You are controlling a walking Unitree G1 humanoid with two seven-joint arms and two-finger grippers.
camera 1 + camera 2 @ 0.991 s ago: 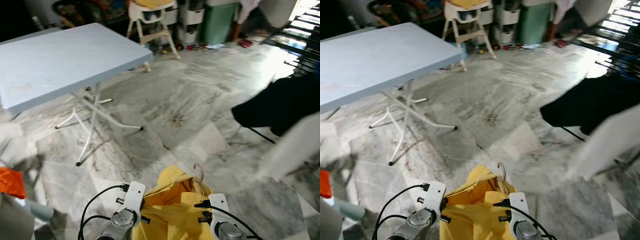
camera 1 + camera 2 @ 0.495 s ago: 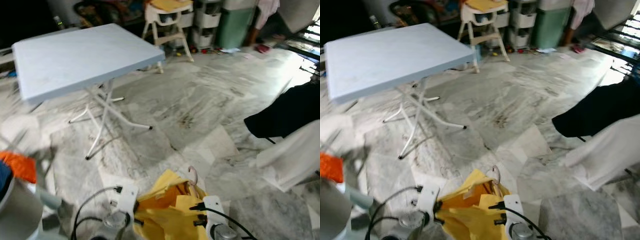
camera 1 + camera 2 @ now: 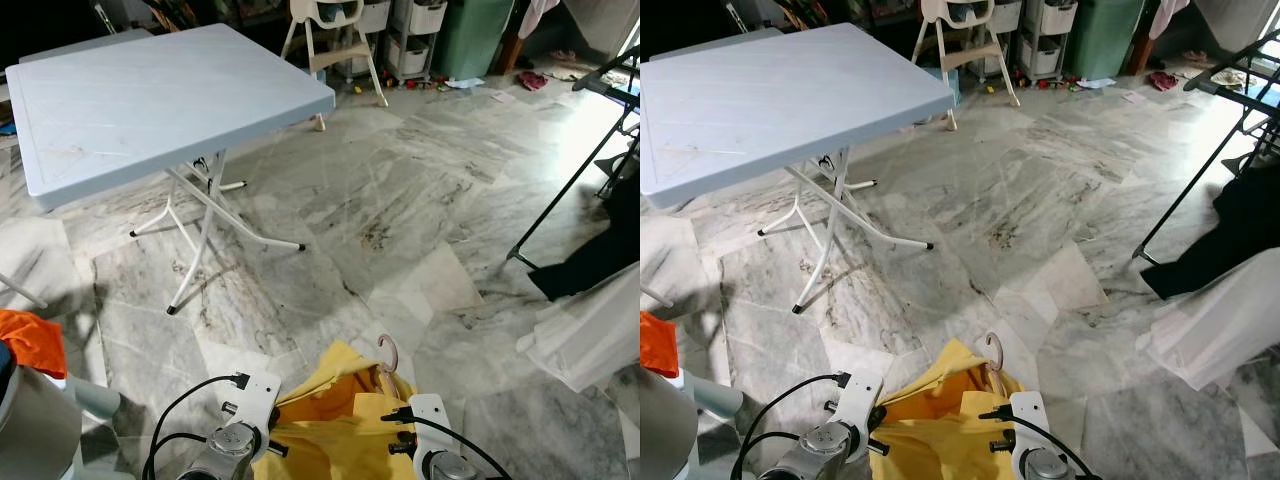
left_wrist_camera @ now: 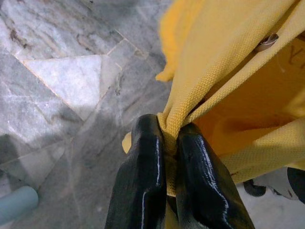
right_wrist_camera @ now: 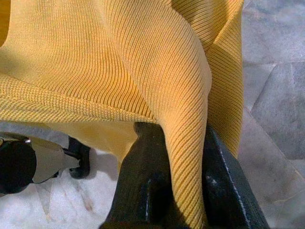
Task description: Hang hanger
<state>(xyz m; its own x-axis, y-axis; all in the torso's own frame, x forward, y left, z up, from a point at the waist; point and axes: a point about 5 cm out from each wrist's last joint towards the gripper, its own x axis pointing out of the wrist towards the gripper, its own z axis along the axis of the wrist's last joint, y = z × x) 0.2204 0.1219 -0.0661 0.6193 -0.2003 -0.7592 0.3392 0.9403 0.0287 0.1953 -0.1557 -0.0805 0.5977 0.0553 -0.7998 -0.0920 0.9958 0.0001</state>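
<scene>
The robot stands on the marble floor (image 3: 400,200) with a yellow shirt (image 3: 345,420) bunched low in front of its chest, carried between both arms. The left hand (image 4: 164,148) has its two black fingers pressed together on a thin fold of the yellow knit. The right hand (image 5: 171,157) has cloth draped thickly over and between its fingers, so it looks to be pinching the shirt too, though how firmly I cannot tell. The hanger (image 3: 386,352) sits inside the garment, its pale hook poking up out of the collar, tilted a little.

The drying rack (image 3: 600,130) with its dark slanted leg stands well off to the robot's right, with a black garment (image 3: 600,262) and a white garment (image 3: 590,330) hanging from it.

What worries me: both grips are on fabric, not on the hanger itself, so the hanger could slide or twist inside the shirt and the hook turn away from the rail. The left pinch is on a narrow pleat, which might pull free under the shirt's weight. Walking over, the robot could also brush against the clothes hanging on the rack. The grey folding table (image 3: 150,100) lies to its left, away from that route.
</scene>
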